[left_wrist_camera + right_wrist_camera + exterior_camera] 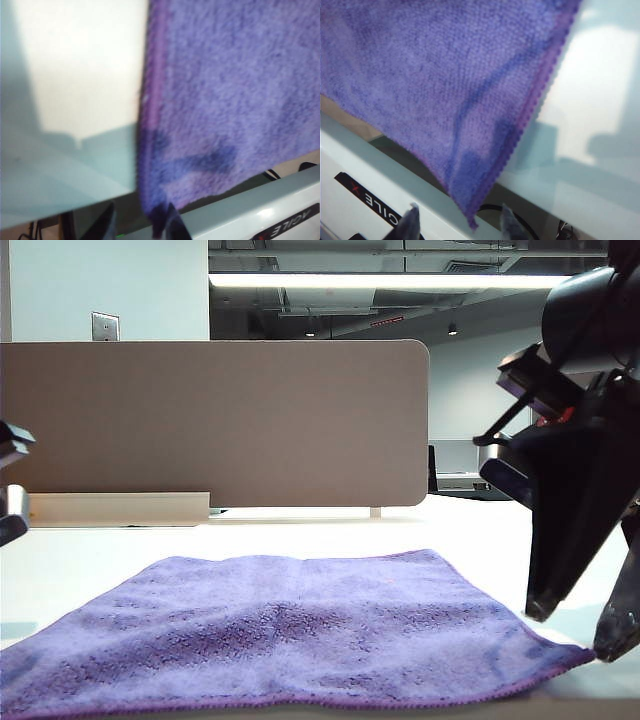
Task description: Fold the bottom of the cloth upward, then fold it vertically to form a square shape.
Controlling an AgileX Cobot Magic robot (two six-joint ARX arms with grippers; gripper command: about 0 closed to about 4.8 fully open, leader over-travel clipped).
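So nothing's folded yet as far as I can tell. The cloth (290, 635) lies spread out flat on the desk (480, 530), a single layer, with its near edge right at the near edge of the desk. Both folds (bottom up, then the vertical one) are still ahead.

What does look set up is the grab. The right gripper (457, 220) sits at the near right corner of the cloth with its jaws apart, one finger on each side of the corner tip, not pinching it. In the exterior view it hangs (578, 625) just beside that corner, fingertips about down at desk level. The left gripper (137, 222) is at the near left corner, also open, the corner poking between its fingers; it's too blurry to say whether anything touches.

Around it: a beige partition (215, 425) stands along the far side, well apart from the cloth. I'd guess nothing blocks the fold; the desk beyond the cloth is bare.
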